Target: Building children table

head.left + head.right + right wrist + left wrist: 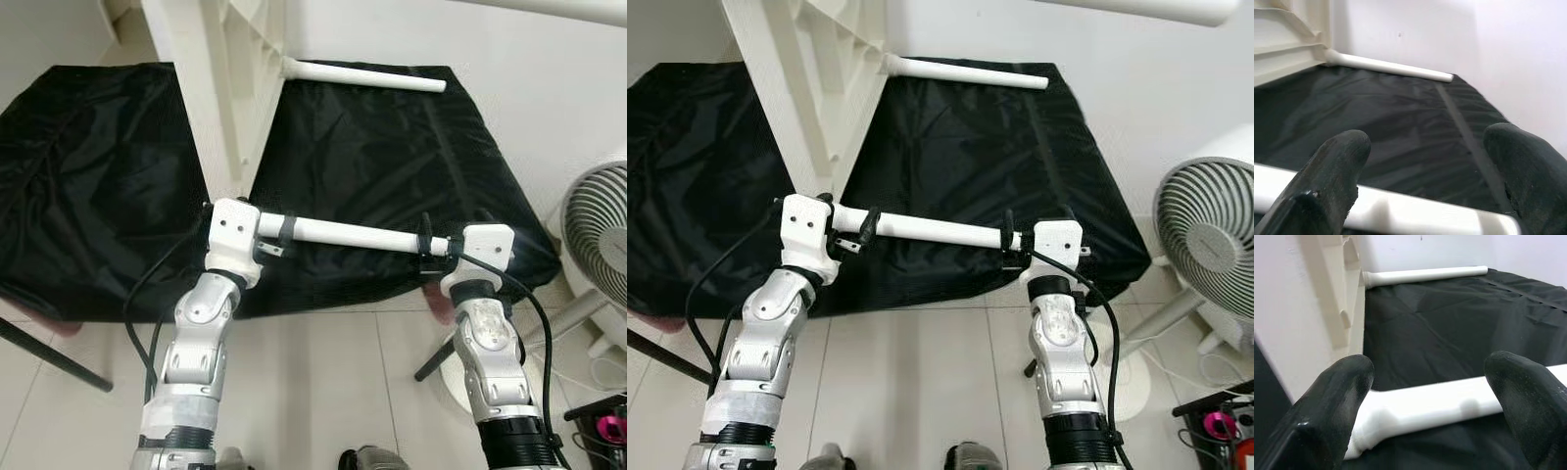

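Pale tiled floor and white walls enclose a low surface draped in crinkled black cloth [392,166], which serves as padding for the white plastic parts. A white pedestal fan [600,245] stands at the robot's right.

Item 1: white plastic child's tabletop panel [220,88], ribbed underside exposed, standing tilted on edge on the cloth; judged so placed to give access to its leg sockets.

Item 2: white cylindrical table leg, already fitted [362,75], projecting from the panel's far corner towards the right, over the cloth.

Item 3: loose white cylindrical table leg [353,234], stretched along the cloth's near edge, its flanged end lying close to the panel's lower corner; probably to be lined up with that socket.

Left tool [1427,404]: black fingers wide open at the loose leg near its flanged end.

Right tool [1425,196]: fingers wide open at the leg's opposite end. A hold at both ends would presumably keep the long part steady and steerable.
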